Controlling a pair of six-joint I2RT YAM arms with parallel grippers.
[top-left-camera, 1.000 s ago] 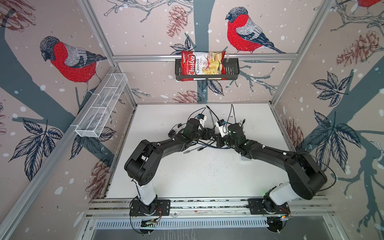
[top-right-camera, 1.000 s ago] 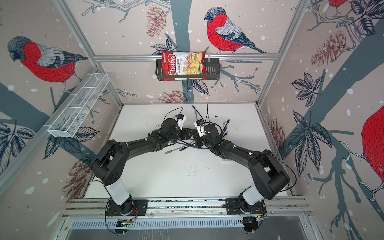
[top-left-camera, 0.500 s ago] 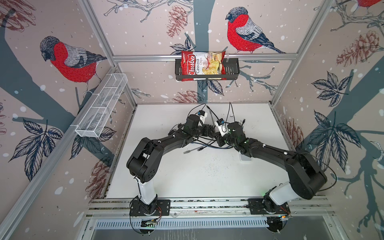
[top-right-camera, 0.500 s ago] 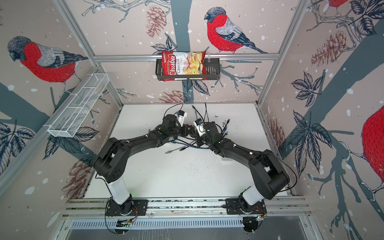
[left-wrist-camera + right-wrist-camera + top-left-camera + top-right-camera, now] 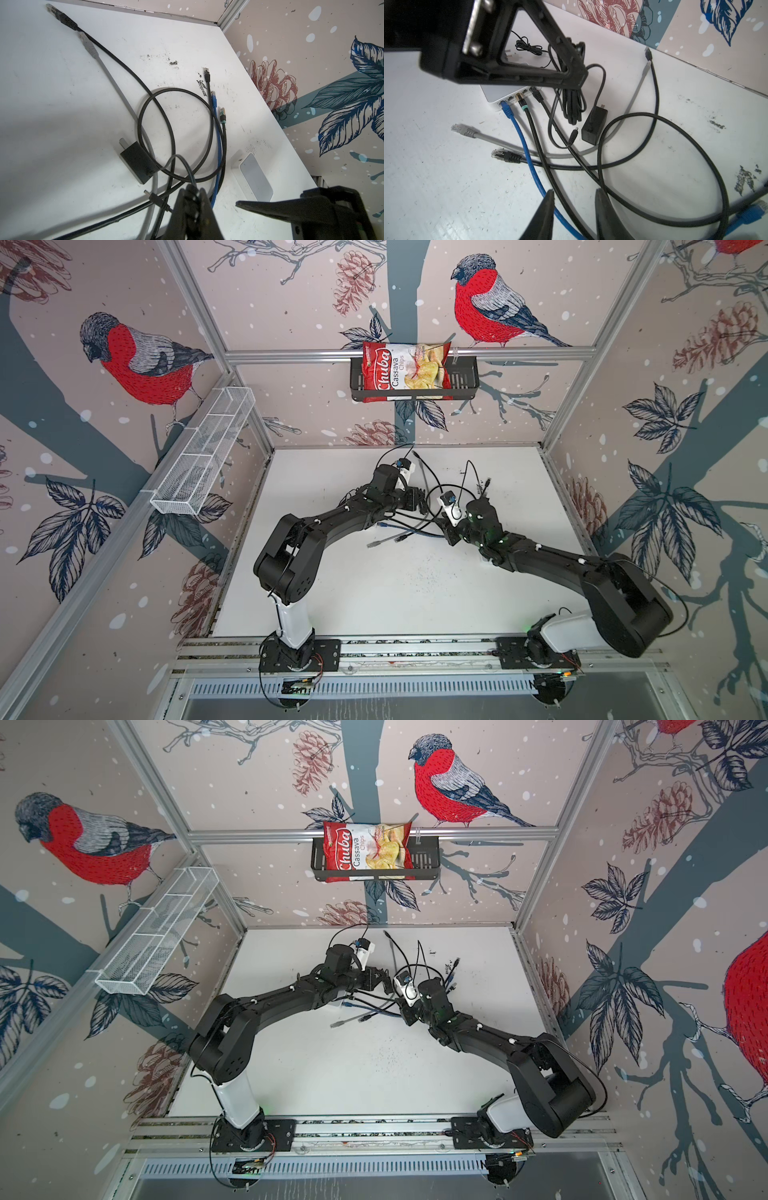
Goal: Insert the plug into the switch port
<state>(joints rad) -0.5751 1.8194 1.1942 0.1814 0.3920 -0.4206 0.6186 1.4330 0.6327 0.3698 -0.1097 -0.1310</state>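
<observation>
Pinched tight in the left gripper [image 5: 577,74] — a thin black cord bundle [image 5: 572,108], over the cables. Beside the adapter [image 5: 593,124], the cord's barrel plug [image 5: 574,135], tip aimed away from the right gripper [image 5: 575,199] — spread, empty, facing its tail.

Bird-patterned walls [image 5: 291,290], white tabletop [image 5: 395,593]

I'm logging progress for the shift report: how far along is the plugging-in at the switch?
Done: the blue plug, teal-banded plug and black plug sit in the switch. In hand: the left claw is pinched on the bundled power cord; the right claw is open. Left: the grey plug and a loose black plug lie on the table, unplugged.
</observation>
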